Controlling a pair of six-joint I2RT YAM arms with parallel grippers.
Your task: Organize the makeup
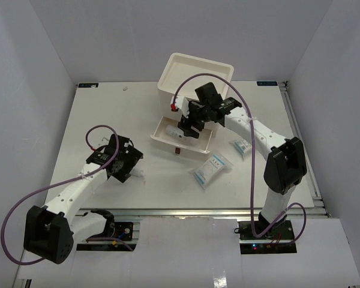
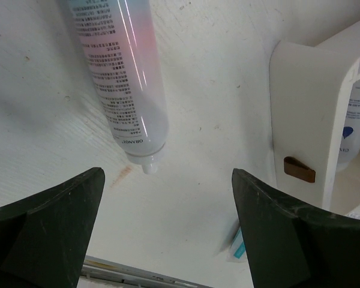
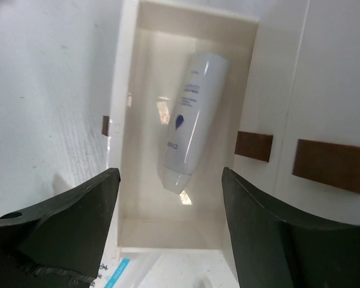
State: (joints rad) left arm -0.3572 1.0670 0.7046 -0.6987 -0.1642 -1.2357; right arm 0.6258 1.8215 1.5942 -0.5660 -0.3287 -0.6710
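High rear view looking down, two close wrist views, all sharing the open drawer (image 1: pixel 163 131)

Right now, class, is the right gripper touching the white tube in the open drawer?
Apart. The right wrist view shows bare drawer floor between the white tube and each finger of the open right gripper.

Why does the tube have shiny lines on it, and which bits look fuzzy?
Left wrist view: glare makes bright streaks along the pink-white tube, and the left gripper's fingers up close are out of focus. Right wrist view: light glints off the drawer floor beside the white tube. Top view: even light, nothing blurred.
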